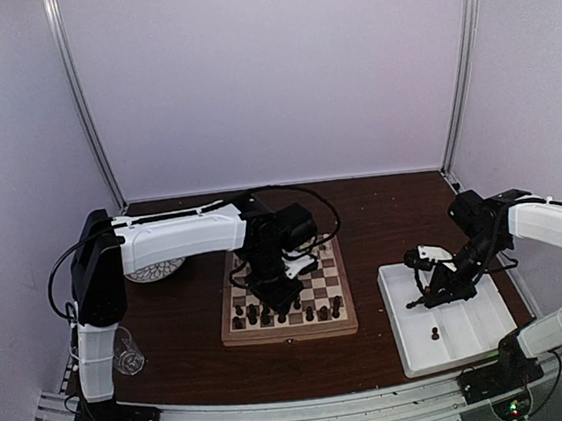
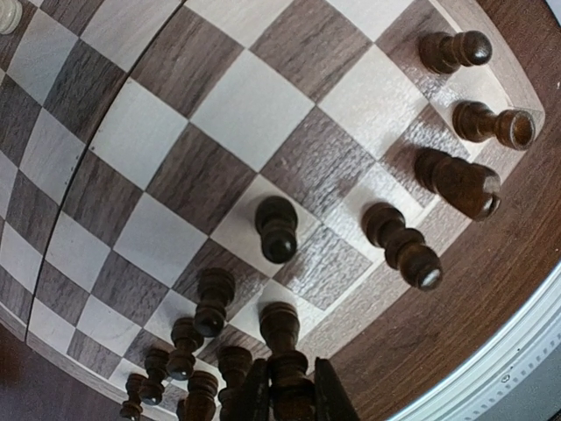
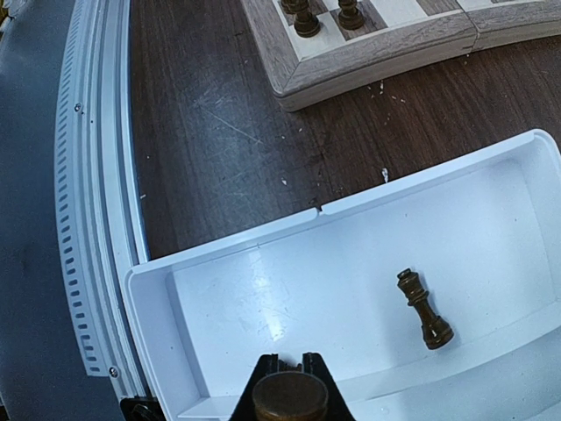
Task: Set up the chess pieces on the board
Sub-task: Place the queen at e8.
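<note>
Chessmen (image 1: pixel 310 314) on checkered board (image 1: pixel 329 269)

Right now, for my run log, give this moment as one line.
left gripper: shut on dark piece, over board | right gripper: shut on brown piece, over tray | tray: one lying piece

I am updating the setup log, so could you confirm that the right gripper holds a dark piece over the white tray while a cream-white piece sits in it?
Not quite: the piece in the tray is dark brown, not cream-white, as the right wrist view shows. The rest holds: the right gripper grips a dark piece over the white tray.
</note>
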Motion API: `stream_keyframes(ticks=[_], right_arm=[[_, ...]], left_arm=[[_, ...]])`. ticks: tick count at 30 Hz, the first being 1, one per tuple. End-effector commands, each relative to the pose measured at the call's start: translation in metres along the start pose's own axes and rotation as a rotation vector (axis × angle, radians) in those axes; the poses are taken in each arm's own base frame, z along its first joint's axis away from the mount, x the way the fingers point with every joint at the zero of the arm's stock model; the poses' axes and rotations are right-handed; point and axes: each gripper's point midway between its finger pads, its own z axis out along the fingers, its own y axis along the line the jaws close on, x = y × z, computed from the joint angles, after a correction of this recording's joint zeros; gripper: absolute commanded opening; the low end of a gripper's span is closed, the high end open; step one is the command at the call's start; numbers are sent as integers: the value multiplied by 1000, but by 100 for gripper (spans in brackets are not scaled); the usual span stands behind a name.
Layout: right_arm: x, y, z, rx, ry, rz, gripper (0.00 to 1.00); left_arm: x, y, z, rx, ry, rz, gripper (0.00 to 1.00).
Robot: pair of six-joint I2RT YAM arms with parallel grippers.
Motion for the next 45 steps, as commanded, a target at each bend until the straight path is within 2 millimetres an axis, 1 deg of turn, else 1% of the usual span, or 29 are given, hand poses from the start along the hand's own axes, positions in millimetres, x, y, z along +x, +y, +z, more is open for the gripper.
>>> stream_keyframes(ticks=[1, 4, 9, 11, 16, 18, 23, 28, 33, 37, 41, 45], right_arm=[[-1, -4, -1, 13, 2, 7, 4], [-1, -4, -1, 13, 1, 7, 4], [1, -4, -1, 13, 8, 8, 4], [3, -4, 1, 15, 20, 0, 4], [15, -5, 9, 17, 85, -34, 5], [23, -6, 15, 29, 131, -64, 6], [44, -10, 33, 54, 235, -121, 5], [55, -12, 46, 64, 291, -146, 5], [59, -15, 55, 51, 326, -132, 6], [58, -16, 56, 49, 324, -127, 5], [57, -16, 56, 49, 324, -127, 5], [57, -16, 57, 51, 325, -128, 5]], left_arm=[[3, 0, -14, 11, -14, 1, 14], [1, 0, -15, 11, -19, 1, 21], [-1, -1, -20, 10, -33, 2, 28], [-2, -1, -21, 12, -38, 2, 30], [-4, 1, -26, -3, -53, 5, 30], [-4, 2, -26, -3, -53, 6, 29], [-1, 4, -22, -16, -40, 6, 22], [1, 5, -20, -21, -32, 7, 17], [1, 4, -21, -18, -30, 11, 13], [0, 0, -19, 3, -23, 9, 15], [0, -1, -13, 11, -10, 4, 15], [0, -1, -14, 12, -12, 3, 8]])
